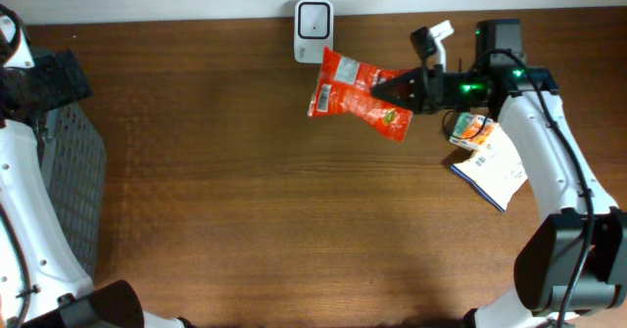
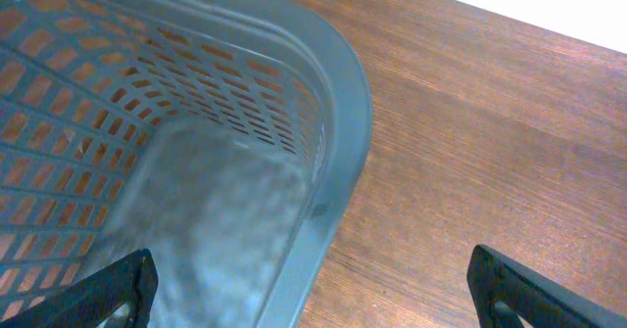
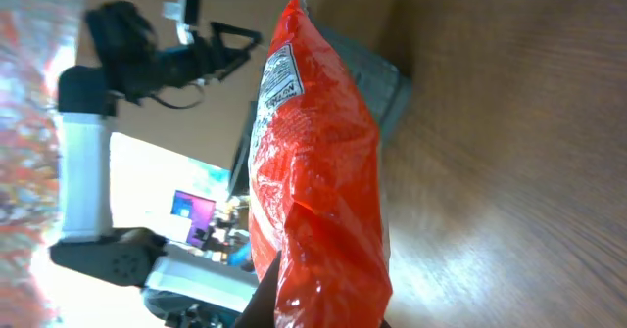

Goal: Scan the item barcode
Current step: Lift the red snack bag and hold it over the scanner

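Wooden table (image 1: 245, 220) below: right gripper (image 1: 389, 88) pinches a red bag (image 1: 343, 81), scanner (image 1: 313, 20) just beyond it; left gripper (image 2: 313, 289) spread above basket (image 2: 343, 113) rim.

Table (image 1: 245, 220): brown wood with a dark grain.
Basket (image 2: 353, 122): grey slotted plastic, standing on the wood under the left fingers (image 2: 118, 284), its rounded corner between them.
Scanner (image 1: 313, 20): white, at the far edge, beyond the tips of the right fingers (image 1: 409, 86).
Orange packet (image 1: 473, 130): flat on the wood, behind the right fingers.
White packet (image 1: 495, 171): touching the orange packet, farther from those fingers.
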`<state>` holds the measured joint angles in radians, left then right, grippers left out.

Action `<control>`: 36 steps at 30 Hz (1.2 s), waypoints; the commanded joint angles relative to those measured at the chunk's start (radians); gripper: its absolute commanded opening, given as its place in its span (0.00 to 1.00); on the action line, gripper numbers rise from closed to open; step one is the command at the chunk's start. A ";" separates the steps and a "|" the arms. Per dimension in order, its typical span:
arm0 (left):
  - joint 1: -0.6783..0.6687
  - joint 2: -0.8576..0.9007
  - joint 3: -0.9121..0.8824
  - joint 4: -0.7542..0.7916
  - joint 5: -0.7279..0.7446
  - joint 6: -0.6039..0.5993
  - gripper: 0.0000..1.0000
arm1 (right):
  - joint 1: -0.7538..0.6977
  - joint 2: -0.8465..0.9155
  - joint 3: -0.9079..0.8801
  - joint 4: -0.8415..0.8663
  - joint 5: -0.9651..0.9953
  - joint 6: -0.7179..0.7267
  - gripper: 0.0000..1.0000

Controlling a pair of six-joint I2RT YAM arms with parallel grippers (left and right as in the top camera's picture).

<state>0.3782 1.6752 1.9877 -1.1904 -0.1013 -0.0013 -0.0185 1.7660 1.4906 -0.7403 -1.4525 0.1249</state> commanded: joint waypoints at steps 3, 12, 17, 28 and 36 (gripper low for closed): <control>0.003 -0.015 0.004 -0.001 0.007 -0.010 0.99 | -0.010 -0.026 0.019 0.005 -0.100 0.008 0.04; 0.003 -0.015 0.004 -0.001 0.007 -0.010 0.99 | 0.047 -0.026 0.021 0.377 0.267 0.412 0.04; 0.003 -0.015 0.004 -0.001 0.007 -0.010 0.99 | 0.217 -0.026 0.134 0.020 0.957 0.162 0.04; 0.003 -0.015 0.004 -0.001 0.007 -0.010 0.99 | 0.503 0.329 0.427 0.513 1.947 -0.706 0.04; 0.003 -0.015 0.004 -0.001 0.007 -0.010 0.99 | 0.500 0.589 0.427 1.000 1.962 -1.124 0.04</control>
<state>0.3782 1.6752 1.9877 -1.1915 -0.1013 -0.0017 0.4850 2.3344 1.9026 0.2150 0.4824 -0.8883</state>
